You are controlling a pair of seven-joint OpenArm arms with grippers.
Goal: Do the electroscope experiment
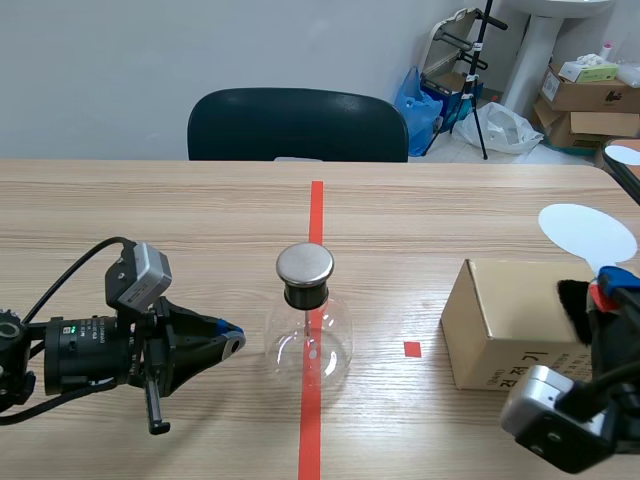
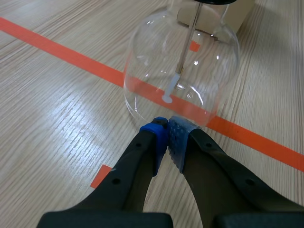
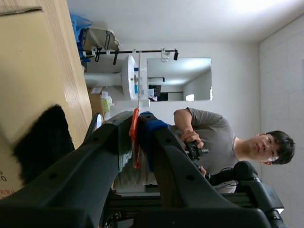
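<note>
Electroscope flask just ahead of left hand, fingers closed, empty; right hand pinches orange strip.

The table is pale wood with a fine streaky grain, and an orange-red tape line runs straight down its middle. On that line, the round clear glass flask is colourless. Its flat cap is brushed silver over a black collar, and the thin rod inside is grey metal ending in a white tab. Toward the table's right edge, the cardboard box is plain tan with black print and has a black furry patch at its right end. The left gripper is black with blue dotted pads. The right gripper is black too, with an orange-red strip between its pads. The round disc is plain white.
</note>
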